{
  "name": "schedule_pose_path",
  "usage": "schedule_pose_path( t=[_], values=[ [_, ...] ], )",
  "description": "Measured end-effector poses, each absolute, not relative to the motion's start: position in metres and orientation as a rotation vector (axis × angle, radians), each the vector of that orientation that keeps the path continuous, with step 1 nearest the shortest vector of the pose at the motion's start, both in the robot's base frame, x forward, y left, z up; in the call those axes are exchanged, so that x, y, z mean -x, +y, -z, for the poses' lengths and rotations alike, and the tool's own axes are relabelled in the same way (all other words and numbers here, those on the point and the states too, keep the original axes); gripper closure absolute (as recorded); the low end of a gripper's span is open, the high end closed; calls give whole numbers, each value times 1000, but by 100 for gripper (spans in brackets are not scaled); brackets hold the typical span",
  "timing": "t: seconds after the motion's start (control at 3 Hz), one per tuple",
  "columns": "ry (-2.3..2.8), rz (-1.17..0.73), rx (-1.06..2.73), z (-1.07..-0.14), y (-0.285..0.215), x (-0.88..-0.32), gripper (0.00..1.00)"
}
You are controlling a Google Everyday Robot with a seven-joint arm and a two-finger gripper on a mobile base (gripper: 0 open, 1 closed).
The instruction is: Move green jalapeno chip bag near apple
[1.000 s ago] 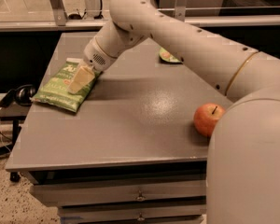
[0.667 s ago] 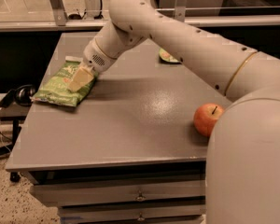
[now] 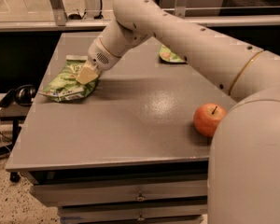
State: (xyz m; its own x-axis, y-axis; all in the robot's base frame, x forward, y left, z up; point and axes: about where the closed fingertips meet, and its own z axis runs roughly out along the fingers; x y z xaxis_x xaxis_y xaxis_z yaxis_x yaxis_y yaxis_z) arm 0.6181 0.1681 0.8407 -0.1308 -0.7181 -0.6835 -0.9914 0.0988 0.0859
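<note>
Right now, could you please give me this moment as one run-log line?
gripper: at green jalapeno chip bag, table left | apple: table right | bag not yet near apple

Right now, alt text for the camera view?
The robot's gripper is down on the green jalapeno chip bag at the left of the grey table, with the apple apart at the front right. A second green bag lies at the back, partly behind the arm.

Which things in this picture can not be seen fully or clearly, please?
Camera view: the gripper, at the left of the table, covers the middle of the green jalapeno chip bag.
The arm hides part of the second green bag.
Its print is too small to read.
</note>
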Motion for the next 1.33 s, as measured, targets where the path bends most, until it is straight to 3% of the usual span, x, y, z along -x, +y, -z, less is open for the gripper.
schedule_pose_path(
  t=[0.33,1.33],
  values=[
    [1913,-690,1661,-857,150,-631,100],
    [1775,-417,1840,-930,32,-663,100]
  ],
)
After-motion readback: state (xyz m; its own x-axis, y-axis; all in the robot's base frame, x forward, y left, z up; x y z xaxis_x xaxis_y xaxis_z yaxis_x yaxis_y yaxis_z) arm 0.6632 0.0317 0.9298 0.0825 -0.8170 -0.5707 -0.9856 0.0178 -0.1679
